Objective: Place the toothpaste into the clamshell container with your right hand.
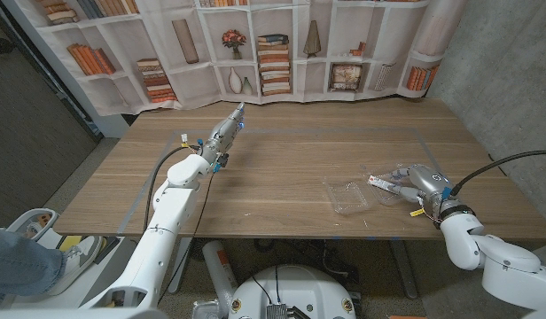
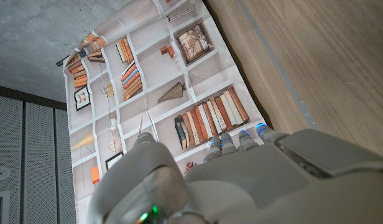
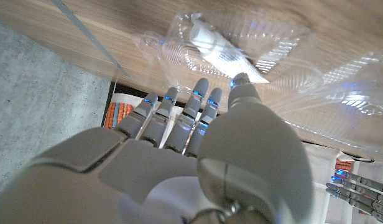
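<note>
wooden table | bookshelf-print curtain behind | grey concrete wall

Your right hand sits just right of the clamshell container; bare table spreads across the frame's middle, the left hand well apart, upper left.

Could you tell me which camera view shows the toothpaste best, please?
The right wrist view: the toothpaste shows large, seen through the clear clamshell. In the head view it is small, by the right hand.
</note>
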Action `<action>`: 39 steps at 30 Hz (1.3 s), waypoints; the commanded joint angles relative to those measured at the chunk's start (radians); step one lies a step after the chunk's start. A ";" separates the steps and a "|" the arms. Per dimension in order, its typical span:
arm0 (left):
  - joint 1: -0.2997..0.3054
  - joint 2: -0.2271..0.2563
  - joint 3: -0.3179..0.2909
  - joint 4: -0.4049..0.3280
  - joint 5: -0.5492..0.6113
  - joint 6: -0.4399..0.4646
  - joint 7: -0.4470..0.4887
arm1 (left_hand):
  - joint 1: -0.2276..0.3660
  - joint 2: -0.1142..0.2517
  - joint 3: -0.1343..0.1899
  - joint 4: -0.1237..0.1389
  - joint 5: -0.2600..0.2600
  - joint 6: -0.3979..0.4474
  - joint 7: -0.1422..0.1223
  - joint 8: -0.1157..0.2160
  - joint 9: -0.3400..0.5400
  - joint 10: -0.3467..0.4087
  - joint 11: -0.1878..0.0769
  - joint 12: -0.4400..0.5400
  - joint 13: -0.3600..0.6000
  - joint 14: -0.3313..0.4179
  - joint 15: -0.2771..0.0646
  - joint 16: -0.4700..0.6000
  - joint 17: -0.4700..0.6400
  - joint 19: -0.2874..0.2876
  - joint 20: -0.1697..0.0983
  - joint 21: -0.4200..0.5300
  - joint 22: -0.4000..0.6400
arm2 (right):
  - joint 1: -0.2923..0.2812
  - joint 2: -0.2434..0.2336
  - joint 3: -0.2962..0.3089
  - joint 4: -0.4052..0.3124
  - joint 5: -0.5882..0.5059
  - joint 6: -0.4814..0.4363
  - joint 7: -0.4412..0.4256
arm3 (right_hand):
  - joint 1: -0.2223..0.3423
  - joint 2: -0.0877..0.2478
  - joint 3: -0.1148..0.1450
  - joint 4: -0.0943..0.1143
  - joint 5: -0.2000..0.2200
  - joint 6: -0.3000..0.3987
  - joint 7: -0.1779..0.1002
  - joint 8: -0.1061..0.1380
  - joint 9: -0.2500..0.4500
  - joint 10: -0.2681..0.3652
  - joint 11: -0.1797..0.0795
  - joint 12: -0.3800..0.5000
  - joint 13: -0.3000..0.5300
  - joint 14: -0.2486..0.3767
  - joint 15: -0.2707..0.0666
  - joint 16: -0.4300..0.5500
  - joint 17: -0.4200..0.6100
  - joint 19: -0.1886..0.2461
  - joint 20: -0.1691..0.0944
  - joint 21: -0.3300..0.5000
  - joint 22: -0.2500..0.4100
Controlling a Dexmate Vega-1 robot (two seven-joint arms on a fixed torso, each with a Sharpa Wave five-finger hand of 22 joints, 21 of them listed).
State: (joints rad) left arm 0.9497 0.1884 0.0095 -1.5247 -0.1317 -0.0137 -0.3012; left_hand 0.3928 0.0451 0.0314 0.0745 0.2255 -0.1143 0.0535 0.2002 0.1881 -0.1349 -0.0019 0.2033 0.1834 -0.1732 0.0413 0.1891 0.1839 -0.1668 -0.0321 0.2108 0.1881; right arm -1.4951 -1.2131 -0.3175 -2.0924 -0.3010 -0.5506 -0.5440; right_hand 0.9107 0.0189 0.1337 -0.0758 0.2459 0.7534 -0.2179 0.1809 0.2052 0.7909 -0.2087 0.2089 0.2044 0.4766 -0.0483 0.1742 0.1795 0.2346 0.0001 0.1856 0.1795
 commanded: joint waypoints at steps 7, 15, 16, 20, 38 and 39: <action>-0.009 -0.005 -0.004 0.020 -0.008 -0.016 -0.010 | 0.002 0.009 -0.009 0.002 0.000 -0.004 0.002 -0.001 0.002 -0.006 -0.002 0.001 0.005 -0.034 0.004 0.000 0.001 -0.090 -0.009 0.001 0.003 | -0.008 -0.048 0.008 -0.046 0.034 -0.022 -0.041 | -0.013 -0.001 -0.008 0.002 0.007 -0.014 -0.004 0.001 0.003 -0.019 0.000 -0.005 0.004 -0.002 -0.019 0.007 0.002 -0.004 0.000 0.004 0.001; -0.007 -0.006 -0.003 0.023 -0.004 -0.018 -0.011 | 0.003 0.009 -0.010 0.002 -0.001 -0.003 0.002 -0.001 0.002 -0.005 -0.001 0.001 0.005 -0.035 0.004 0.000 0.001 -0.090 -0.009 0.001 0.003 | -0.025 -0.057 0.031 -0.059 0.048 -0.002 -0.069 | -0.019 0.000 -0.010 0.005 0.009 -0.017 -0.004 0.002 0.003 -0.022 0.000 -0.003 0.005 0.001 -0.018 0.009 0.002 0.001 0.000 0.007 0.001; -0.008 -0.006 -0.004 0.025 -0.008 -0.019 -0.014 | 0.003 0.009 -0.010 0.002 0.000 -0.003 0.003 -0.001 0.002 -0.004 -0.002 0.002 0.005 -0.035 0.004 0.000 0.001 -0.090 -0.009 0.001 0.003 | -0.029 -0.059 0.035 -0.061 0.050 0.000 -0.072 | -0.020 0.000 -0.010 0.005 0.009 -0.018 -0.004 0.003 0.003 -0.022 0.000 -0.003 0.005 0.001 -0.019 0.009 0.002 0.002 0.000 0.007 0.001; -0.004 -0.008 -0.004 0.022 -0.007 -0.021 -0.012 | 0.003 0.010 -0.010 0.002 0.000 -0.004 0.002 -0.001 0.002 -0.005 -0.001 0.001 0.005 -0.036 0.004 0.000 0.001 -0.090 -0.009 0.001 0.003 | -0.042 -0.062 0.052 -0.067 0.055 0.009 -0.089 | -0.023 0.001 -0.010 0.007 0.010 -0.018 -0.004 0.004 0.003 -0.022 0.000 -0.001 0.006 0.003 -0.021 0.010 0.002 0.002 0.000 0.008 0.001; 0.007 -0.009 -0.008 0.012 -0.010 -0.027 -0.007 | 0.004 0.011 -0.012 0.002 -0.001 -0.003 0.002 -0.001 0.002 -0.005 0.001 0.001 0.005 -0.035 0.004 0.000 0.001 -0.090 -0.009 0.001 0.003 | -0.060 -0.050 0.099 -0.081 0.041 0.039 -0.111 | -0.031 0.007 -0.011 0.012 0.014 -0.018 -0.004 0.008 0.003 -0.018 0.001 0.005 0.007 0.012 -0.025 0.014 0.002 0.007 -0.004 0.010 0.002; 0.006 -0.009 -0.008 0.013 -0.011 -0.025 -0.009 | 0.004 0.011 -0.013 0.002 -0.001 -0.003 0.001 -0.001 0.002 -0.005 0.001 0.001 0.005 -0.035 0.003 0.000 0.001 -0.090 -0.009 0.001 0.003 | -0.063 -0.053 0.104 -0.081 0.041 0.044 -0.110 | -0.031 0.007 -0.011 0.012 0.014 -0.017 -0.004 0.008 0.003 -0.019 0.001 0.005 0.007 0.013 -0.025 0.014 0.002 0.008 -0.005 0.011 0.002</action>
State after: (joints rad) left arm 0.9522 0.1811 0.0039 -1.5091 -0.1402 -0.0357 -0.3127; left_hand 0.3968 0.0490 0.0233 0.0745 0.2255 -0.1144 0.0535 0.2002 0.1881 -0.1349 -0.0019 0.2033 0.1834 -0.1732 0.0412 0.1891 0.1837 -0.1668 -0.0321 0.2109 0.1881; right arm -1.5455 -1.2686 -0.2430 -2.1642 -0.2509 -0.5274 -0.6457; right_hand 0.8846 0.0265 0.1253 -0.0674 0.2554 0.7393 -0.2213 0.1856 0.2047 0.7696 -0.2088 0.2089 0.2071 0.4809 -0.0446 0.1783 0.1792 0.2349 -0.0002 0.1856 0.1793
